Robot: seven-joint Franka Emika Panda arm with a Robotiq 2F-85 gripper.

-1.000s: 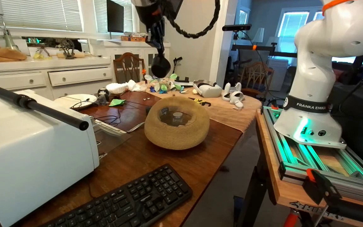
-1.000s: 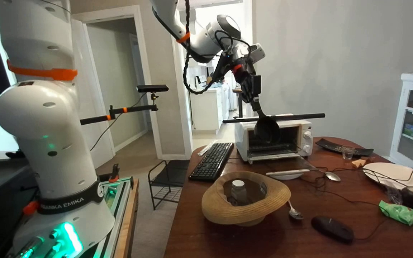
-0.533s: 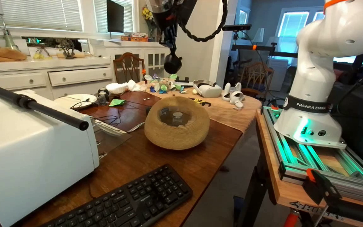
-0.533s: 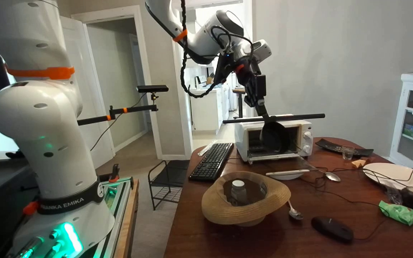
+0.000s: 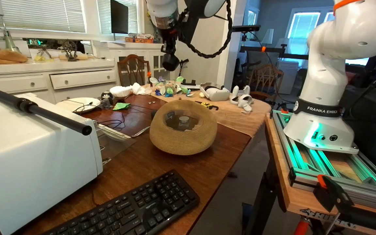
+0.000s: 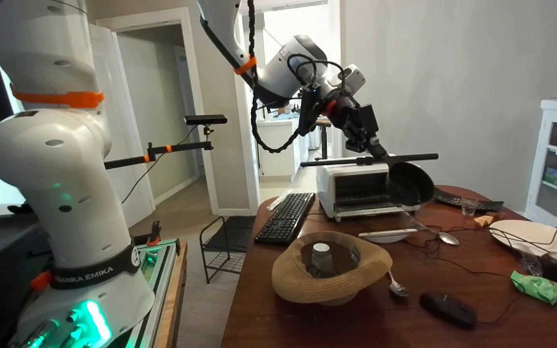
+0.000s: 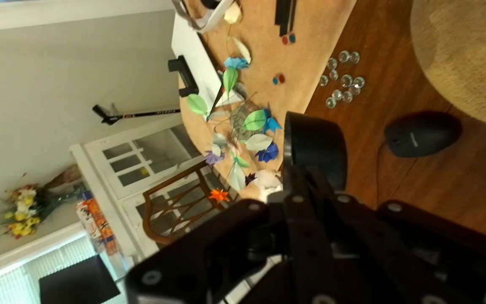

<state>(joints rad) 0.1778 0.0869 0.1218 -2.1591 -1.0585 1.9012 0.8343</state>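
A small black pan point(image 6: 411, 182) hangs in the air, its handle pinched in my gripper point(image 6: 374, 144). In an exterior view the pan is tilted and overlaps the right side of the toaster oven. Seen in the wrist view, the pan point(image 7: 317, 147) lies just beyond the fingertips, which are close together and dark. An upturned straw hat point(image 5: 183, 142) rests on the wooden table, apart from the pan. Inside the hat stands a clear bottle point(image 6: 322, 261) with a pale lid. How the fingers meet the handle is blurred.
A white toaster oven point(image 6: 324, 193) carries a black rod point(image 6: 423, 157) across its top. Around the hat lie a keyboard point(image 6: 285, 220), a mouse point(image 6: 447, 309) and a spoon point(image 6: 398, 288). A plate point(image 6: 505, 225), cables, glass beads point(image 7: 346, 81) and paper flowers point(image 7: 253, 120) are farther off.
My arm has carried the pan to the right in an exterior view, and the gripper and pan have tilted further over. Hat and bottle have stayed in place.
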